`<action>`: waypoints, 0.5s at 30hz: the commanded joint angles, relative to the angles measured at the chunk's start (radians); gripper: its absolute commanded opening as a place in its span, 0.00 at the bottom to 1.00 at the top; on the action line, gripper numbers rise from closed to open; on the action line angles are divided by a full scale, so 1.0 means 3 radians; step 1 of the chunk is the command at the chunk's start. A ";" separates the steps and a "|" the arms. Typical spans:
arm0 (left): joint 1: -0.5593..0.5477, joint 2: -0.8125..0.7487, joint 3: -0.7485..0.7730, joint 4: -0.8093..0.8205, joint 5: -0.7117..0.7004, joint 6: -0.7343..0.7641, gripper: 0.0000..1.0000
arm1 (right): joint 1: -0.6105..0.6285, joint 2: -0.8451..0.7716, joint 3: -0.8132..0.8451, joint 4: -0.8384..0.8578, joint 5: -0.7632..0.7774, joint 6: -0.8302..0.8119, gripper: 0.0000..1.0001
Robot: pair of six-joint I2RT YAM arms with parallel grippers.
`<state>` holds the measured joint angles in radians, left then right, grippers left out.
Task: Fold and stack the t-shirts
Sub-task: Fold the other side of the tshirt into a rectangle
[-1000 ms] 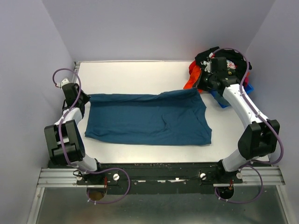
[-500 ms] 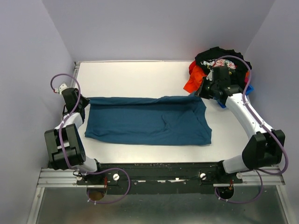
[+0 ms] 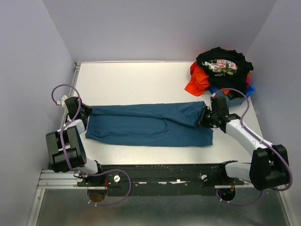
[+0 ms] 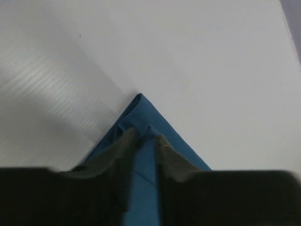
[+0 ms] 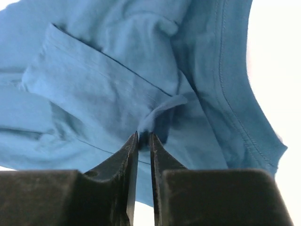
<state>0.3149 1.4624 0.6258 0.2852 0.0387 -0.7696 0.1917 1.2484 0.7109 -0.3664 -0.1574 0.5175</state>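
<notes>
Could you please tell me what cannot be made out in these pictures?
1. Top view: the black floral shirt lies over the orange-red shirt and the bright blue shirt, which show only at their edges.
2. Left wrist view: the blurred left gripper hides all but a corner of the teal shirt.
3. Right wrist view: teal cloth fills most of the frame, so the other shirts are out of view.

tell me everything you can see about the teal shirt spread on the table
The teal-blue t-shirt is plain, soft, lightly creased cloth with no print. It lies as a wide band across the middle of the white table, its near edge resting flat. The left gripper is just opening at its far left corner. The right gripper is just opening at a pinch of cloth near its far right corner, beside a stitched hem.
</notes>
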 commanded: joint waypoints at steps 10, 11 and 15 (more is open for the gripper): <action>-0.0083 -0.0824 -0.0046 -0.0332 -0.0287 -0.0022 0.84 | 0.0526 0.0373 0.0815 0.0051 0.0259 -0.0191 0.56; -0.0154 -0.0860 -0.0036 -0.0342 -0.0267 -0.0032 0.83 | 0.0618 0.0501 0.0927 0.0025 0.0279 -0.0206 0.56; -0.0476 -0.0789 0.0046 -0.0363 0.0038 -0.0093 0.72 | 0.0833 0.0951 0.1301 -0.0026 0.0361 -0.0232 0.55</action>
<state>0.2611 1.2102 0.6109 0.2195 -0.0013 -0.7956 0.3916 1.4250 1.0271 -0.3412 -0.0982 0.4866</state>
